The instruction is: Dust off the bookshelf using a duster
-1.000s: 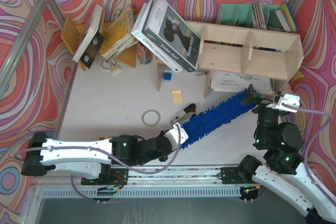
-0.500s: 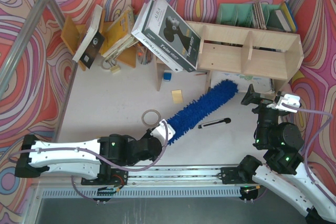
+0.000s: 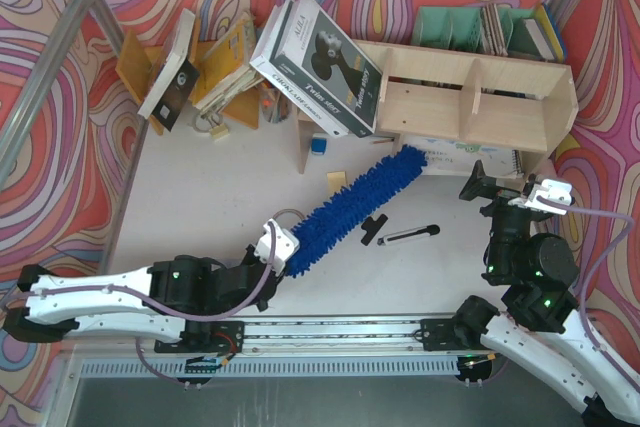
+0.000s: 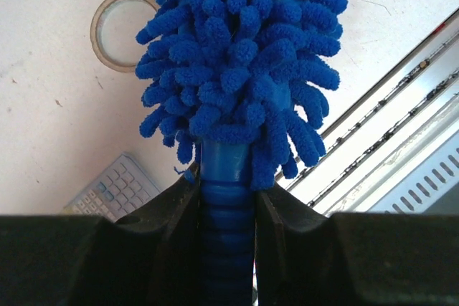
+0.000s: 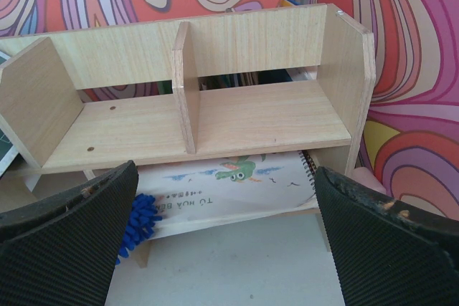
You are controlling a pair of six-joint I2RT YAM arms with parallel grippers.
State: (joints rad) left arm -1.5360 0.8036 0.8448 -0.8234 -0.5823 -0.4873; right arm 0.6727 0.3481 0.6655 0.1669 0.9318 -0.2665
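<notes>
**Left gripper clamped on the duster handle, right gripper wide open**

Top external: the left gripper (image 3: 280,245) grips the near end of the duster (image 3: 350,205). The duster lies as a blue diagonal across the table, and its far tip reaches the lower front of the bookshelf (image 3: 470,97). Whether the tip touches the wood cannot be told from here. A thin silver rod (image 3: 402,235) with a black clip lies just to the right of the duster. The right gripper (image 3: 482,185) hovers near the shelf's right end, well apart from the duster.

Left wrist: this view shows the grip most closely. The left gripper (image 4: 226,202) has both fingers (image 4: 176,213) pressed against the ribbed blue handle, just below the fluffy head (image 4: 237,48). It also shows a tape ring (image 4: 118,30) and a calculator (image 4: 118,188) on the table beside the duster; from above these are mostly hidden.

Right wrist: the right gripper (image 5: 226,173) has its jaws spread far apart and holds nothing. It faces the bookshelf (image 5: 215,116) and its open compartments. A spiral notebook (image 5: 237,177) lies under the lower board, and the duster's tip (image 5: 143,216) shows beside the notebook's left corner.
</notes>
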